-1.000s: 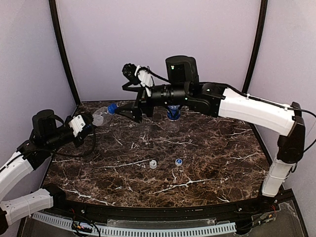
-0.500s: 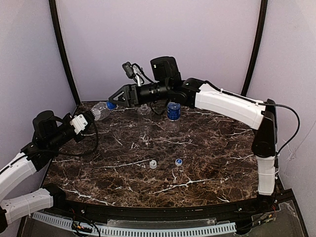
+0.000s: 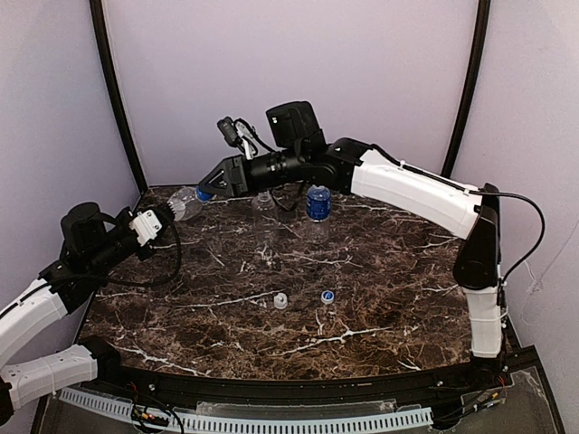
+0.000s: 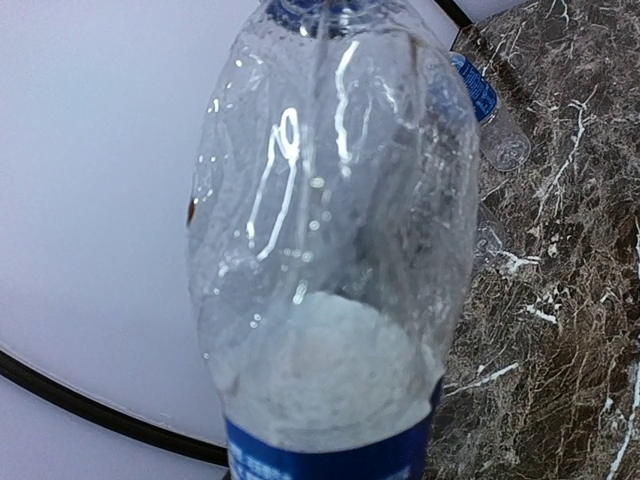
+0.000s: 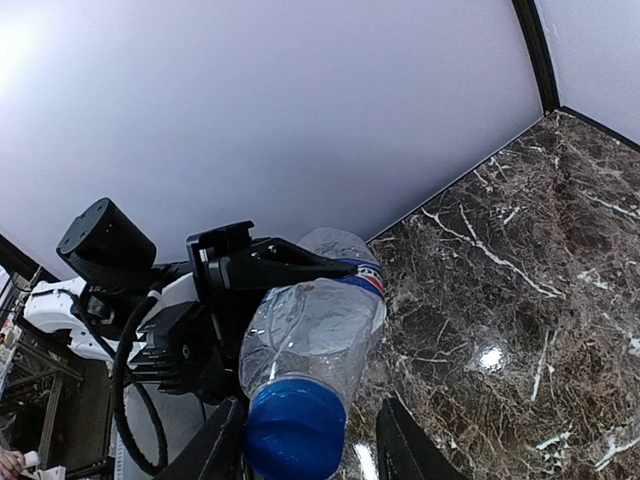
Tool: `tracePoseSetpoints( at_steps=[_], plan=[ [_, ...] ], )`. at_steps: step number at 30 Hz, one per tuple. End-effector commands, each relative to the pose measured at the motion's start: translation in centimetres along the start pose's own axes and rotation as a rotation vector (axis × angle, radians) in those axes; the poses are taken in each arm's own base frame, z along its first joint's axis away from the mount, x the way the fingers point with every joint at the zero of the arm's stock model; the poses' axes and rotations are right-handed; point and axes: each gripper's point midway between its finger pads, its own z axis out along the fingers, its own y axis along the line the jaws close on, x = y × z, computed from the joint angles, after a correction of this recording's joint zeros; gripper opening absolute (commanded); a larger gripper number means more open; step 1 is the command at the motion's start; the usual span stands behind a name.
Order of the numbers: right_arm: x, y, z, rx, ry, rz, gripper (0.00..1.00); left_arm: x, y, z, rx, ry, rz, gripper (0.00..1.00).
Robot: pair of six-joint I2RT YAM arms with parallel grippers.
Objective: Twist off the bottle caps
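Left gripper point(image 3: 165, 218) clamps the clear blue-labelled plastic bottle point(image 4: 330, 250) sideways so the right gripper point(image 5: 310, 425), jaws parted, straddles its round blue cap point(image 5: 292, 432).

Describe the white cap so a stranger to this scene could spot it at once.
Look at the dark marble table, toward its near middle. Two loose caps lie there side by side, not touching. The white cap is the left one; its neighbour is a blue cap.
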Motion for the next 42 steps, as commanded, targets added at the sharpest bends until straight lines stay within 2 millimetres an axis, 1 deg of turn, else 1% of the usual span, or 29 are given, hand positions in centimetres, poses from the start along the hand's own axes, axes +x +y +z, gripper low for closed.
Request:
tracePoseSetpoints(
  at_steps=[1,2,3,6,7,9,11,13,15,16,17,18,19,20,21,22,23,24,25,27,28,30,32,35,36,37,39,40,42],
  plan=[
    [0.3,-0.1,0.5,0.014,0.016,-0.016,0.43,-0.2,0.2,0.1,-0.013,-0.014,0.004,0.22],
    [0.2,-0.1,0.5,0.012,0.016,-0.017,0.42,-0.3,0.2,0.1,-0.012,-0.015,0.004,0.22],
    [0.3,-0.1,0.5,0.011,0.02,-0.018,0.39,-0.3,0.1,0.1,-0.011,-0.016,0.004,0.22],
    [0.2,0.1,0.6,0.004,0.025,-0.022,0.24,-0.3,0.1,0.1,-0.01,-0.017,0.004,0.22],
    [0.3,0.2,0.6,-0.002,0.029,-0.024,0.21,-0.3,0.2,0.1,-0.011,-0.017,0.004,0.22],
    [0.5,0.4,0.6,-0.02,0.043,-0.031,0.19,-0.3,0.2,0.2,-0.012,-0.017,0.004,0.22],
    [1.0,1.0,0.7,-0.053,0.064,-0.053,0.1,-0.4,0.3,0.2,-0.014,-0.018,0.001,0.22],
    [1.5,1.9,0.6,-0.093,0.085,-0.119,0.0,-0.5,0.3,0.2,-0.012,-0.021,-0.011,0.22],
    [2.4,3.3,0.4,-0.125,0.105,-0.27,0.0,-0.9,-0.1,0.1,0.021,-0.04,-0.031,0.22],
    [3.1,4.0,0.2,-0.137,0.118,-0.38,0.0,-1.4,-1.1,-0.2,0.082,-0.061,-0.041,0.22],
    [4.2,4.9,0.0,-0.15,0.137,-0.493,0.0,-1.6,-1.9,-0.4,0.133,-0.072,-0.051,0.22],
    [5.9,6.1,0.0,-0.182,0.166,-0.627,0.0,-2.2,-3.6,-1.0,0.235,-0.1,-0.072,0.22],
    [7.4,6.6,-0.3,-0.199,0.187,-0.751,0.0,-2.5,-4.4,-1.4,0.285,-0.11,-0.098,0.22],
    [8.9,6.7,-0.4,-0.202,0.21,-0.86,0.0,-3.0,-6.0,-2.1,0.378,-0.132,-0.129,0.22],
    [10.2,6.8,-0.6,-0.205,0.227,-0.968,0.0,-2.8,-7.0,-2.6,0.436,-0.121,-0.165,0.22],
    [11.4,6.5,-0.7,-0.204,0.248,-1.059,0.0,-3.5,-7.7,-3.2,0.485,-0.152,-0.185,0.22],
    [12.5,6.2,-0.9,-0.197,0.271,-1.155,0.0,-3.3,-8.4,-3.6,0.526,-0.14,-0.211,0.22],
    [13.4,5.8,-0.9,-0.188,0.295,-1.246,0.0,-3.6,-8.7,-3.9,0.552,-0.154,-0.223,0.22],
    [14.5,5.2,-0.9,-0.178,0.328,-1.33,0.0,-3.5,-9.1,-4.1,0.574,-0.145,-0.243,0.22],
    [15.9,4.0,-0.9,-0.15,0.385,-1.489,0.0,-3.6,-9.5,-4.4,0.603,-0.138,-0.274,0.22],
    [16.2,3.6,-0.8,-0.139,0.405,-1.562,0.0,-3.7,-9.7,-4.6,0.615,-0.144,-0.281,0.22],
    [16.3,2.9,-0.5,-0.105,0.433,-1.641,0.0,-3.8,-10.1,-4.9,0.641,-0.146,-0.298,0.22],
    [15.9,2.4,-0.4,-0.068,0.441,-1.711,0.0,-3.9,-10.2,-5.0,0.651,-0.147,-0.312,0.22],
    [14.8,1.9,-0.1,0.014,0.402,-1.821,0.0,-3.9,-10.3,-5.1,0.652,-0.147,-0.318,0.22],
    [14.5,1.9,-0.1,0.039,0.377,-1.846,0.08,-3.9,-10.3,-5.1,0.651,-0.146,-0.317,0.22],
    [14.4,1.8,-0.1,0.054,0.355,-1.853,0.24,-3.8,-10.3,-5.1,0.648,-0.144,-0.315,0.22],
    [13.7,2.3,-0.2,0.077,0.307,-1.844,0.52,-3.7,-10.2,-5.1,0.64,-0.14,-0.31,0.22],
    [13.3,2.7,-0.3,0.084,0.286,-1.821,0.63,-3.6,-10.2,-5.1,0.636,-0.138,-0.307,0.22],
    [12.2,3.4,-0.8,0.099,0.238,-1.749,0.73,-3.5,-10.1,-5.1,0.627,-0.129,-0.305,0.22]
  ],
)
